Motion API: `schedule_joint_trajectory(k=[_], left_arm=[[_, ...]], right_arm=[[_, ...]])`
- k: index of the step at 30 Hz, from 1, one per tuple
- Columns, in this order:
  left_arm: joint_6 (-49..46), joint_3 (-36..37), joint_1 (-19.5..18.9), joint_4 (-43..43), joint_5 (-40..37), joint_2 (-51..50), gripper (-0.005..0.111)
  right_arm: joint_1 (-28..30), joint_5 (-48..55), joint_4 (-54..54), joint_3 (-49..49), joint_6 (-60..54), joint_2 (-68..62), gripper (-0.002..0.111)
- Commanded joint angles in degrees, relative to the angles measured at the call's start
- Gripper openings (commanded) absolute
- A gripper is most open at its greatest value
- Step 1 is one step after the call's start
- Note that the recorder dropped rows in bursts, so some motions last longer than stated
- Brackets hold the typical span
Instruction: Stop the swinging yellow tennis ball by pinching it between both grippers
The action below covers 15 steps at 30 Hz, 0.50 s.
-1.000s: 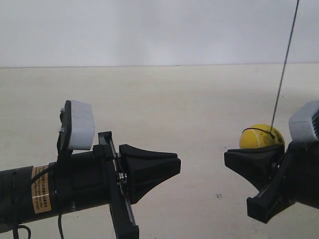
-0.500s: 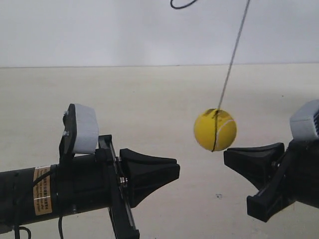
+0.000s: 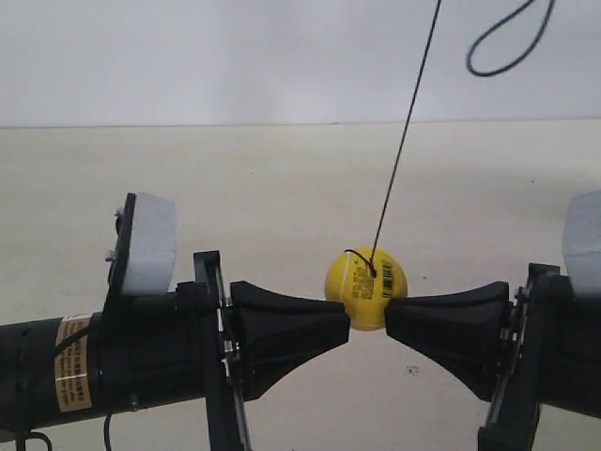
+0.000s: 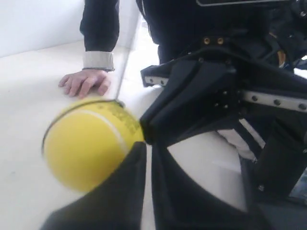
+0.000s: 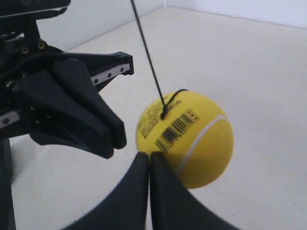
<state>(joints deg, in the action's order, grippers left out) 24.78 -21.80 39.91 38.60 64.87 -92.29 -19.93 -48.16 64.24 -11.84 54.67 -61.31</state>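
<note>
The yellow tennis ball (image 3: 366,288) is now hanging in mid-air, above the pale worktop (image 3: 235,207), behind the tips of the two grippers. Half a second ago it was hanging free, higher up and just off the tip of the gripper at the exterior view's right (image 3: 390,315). A second ago it was behind that gripper. Since then the gap between the arms has been narrowed. The gripper at the exterior view's left (image 3: 344,324) is now in front of one side of the ball and the other gripper in front of the opposite side.

In the wrist views the jaws of the left gripper (image 4: 145,148) and of the right gripper (image 5: 149,155) are seen closed flat together, each forming one wedge. The ball is not held between the two grippers, nor inside either one. In the right wrist view a gap is seen between the left gripper's tip and the ball.

The string (image 3: 404,141) runs up at a slant instead of straight, and a loop of it (image 3: 512,42) is seen at the top. The barcode sticker (image 5: 177,127) is turned toward the right wrist camera. The ball is blurred in the left wrist view, so some movement may remain.

The pinch is not yet made, and the task not yet complete. Because the ball is behind the tips, it could swing away. A person's hand (image 4: 85,82) is resting on the worktop beyond the ball.
</note>
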Motion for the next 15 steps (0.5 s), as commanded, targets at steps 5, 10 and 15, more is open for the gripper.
schedule_joint_trajectory(k=[5, 10, 15], left_arm=[[-0.2, -0.2, 0.1, -0.7, -7.3, -0.2, 0.005], [-0.2, -0.2, 0.1, -0.7, -4.1, -0.2, 0.005], [-0.2, -0.2, 0.1, -1.8, -4.2, -0.2, 0.005]], right_arm=[[-0.1, 4.5, -2.2, -0.2, -1.6, 0.1, 0.0], [-0.1, 11.7, -5.4, -0.2, -1.6, 0.1, 0.0], [-0.1, 17.6, -10.3, -0.2, -3.8, 0.1, 0.0]])
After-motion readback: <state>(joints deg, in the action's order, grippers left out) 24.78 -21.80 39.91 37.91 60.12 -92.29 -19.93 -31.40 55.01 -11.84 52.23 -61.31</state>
